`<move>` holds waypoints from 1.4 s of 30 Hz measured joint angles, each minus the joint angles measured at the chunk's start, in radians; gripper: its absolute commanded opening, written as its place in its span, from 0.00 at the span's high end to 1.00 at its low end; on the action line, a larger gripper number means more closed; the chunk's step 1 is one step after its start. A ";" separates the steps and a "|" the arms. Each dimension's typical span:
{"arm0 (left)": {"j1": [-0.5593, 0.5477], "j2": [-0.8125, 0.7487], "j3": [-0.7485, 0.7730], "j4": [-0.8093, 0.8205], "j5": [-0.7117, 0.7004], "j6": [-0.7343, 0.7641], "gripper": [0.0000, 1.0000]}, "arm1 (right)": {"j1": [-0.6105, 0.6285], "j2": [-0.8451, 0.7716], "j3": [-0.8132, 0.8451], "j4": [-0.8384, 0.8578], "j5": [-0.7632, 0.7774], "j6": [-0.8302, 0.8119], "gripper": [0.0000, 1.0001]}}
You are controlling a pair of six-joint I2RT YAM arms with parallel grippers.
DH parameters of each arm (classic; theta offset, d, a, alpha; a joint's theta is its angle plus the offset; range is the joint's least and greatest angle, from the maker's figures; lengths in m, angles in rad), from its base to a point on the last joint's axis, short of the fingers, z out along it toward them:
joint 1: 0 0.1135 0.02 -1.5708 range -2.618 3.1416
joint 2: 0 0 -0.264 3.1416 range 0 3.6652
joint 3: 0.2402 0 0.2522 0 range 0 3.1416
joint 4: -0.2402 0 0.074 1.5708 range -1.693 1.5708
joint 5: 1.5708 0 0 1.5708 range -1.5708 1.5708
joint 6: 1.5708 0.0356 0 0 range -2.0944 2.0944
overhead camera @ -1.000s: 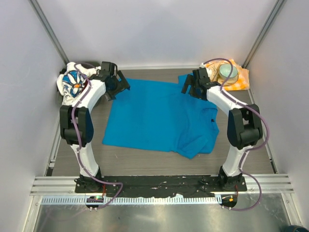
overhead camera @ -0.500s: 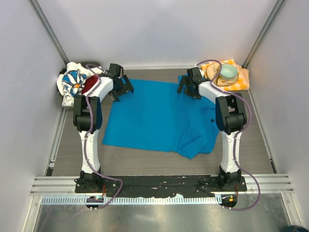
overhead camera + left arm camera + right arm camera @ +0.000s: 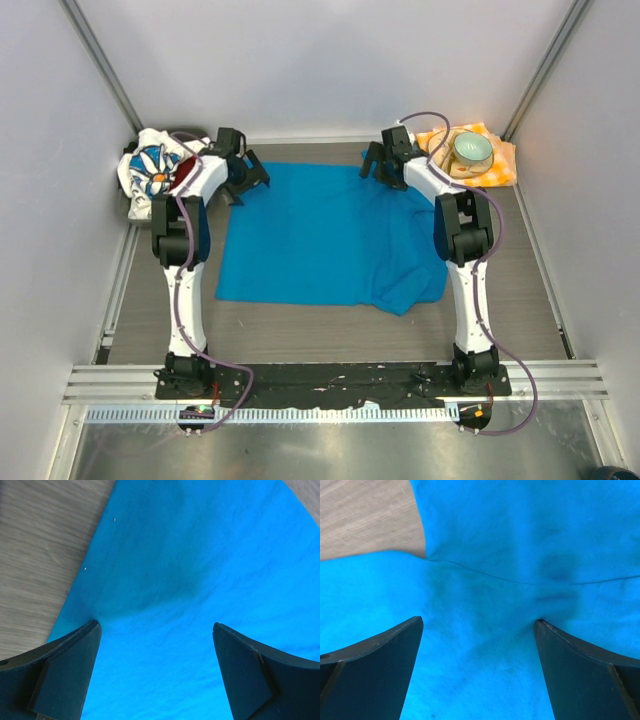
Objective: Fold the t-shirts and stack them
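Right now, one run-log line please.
phase: pre-grasp | left jaws: open, at blue t-shirt far-left corner | right jaws: open, at far-right corner | daisy t-shirt: bunched far left

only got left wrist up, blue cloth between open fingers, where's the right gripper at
Observer: The right gripper is at the far edge of the blue shirt, toward its right side, open over the cloth.
Operator: shirt lying flat?
Observer: Mostly flat, but its near right corner is bunched in folds.
Operator: where are the other shirts
Observer: A daisy shirt lies heaped in the far left corner, with a bit of red cloth showing beside it.
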 measured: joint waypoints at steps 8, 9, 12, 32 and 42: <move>0.074 0.104 0.176 -0.042 0.024 -0.010 0.00 | 0.000 0.190 0.328 -0.077 -0.046 0.000 0.00; 0.083 0.130 0.219 -0.050 0.024 -0.010 0.00 | 0.000 0.211 0.365 -0.083 -0.048 0.000 0.00; 0.105 0.198 0.341 -0.074 0.028 -0.014 0.00 | -0.005 0.263 0.455 -0.105 -0.066 0.001 0.00; 0.125 -0.381 -0.183 -0.007 0.110 -0.066 0.00 | 0.005 -0.525 -0.286 -0.088 0.011 -0.093 0.05; 0.070 -0.824 -0.595 0.034 0.070 -0.082 0.00 | 0.102 -0.982 -0.727 -0.240 0.115 -0.057 0.26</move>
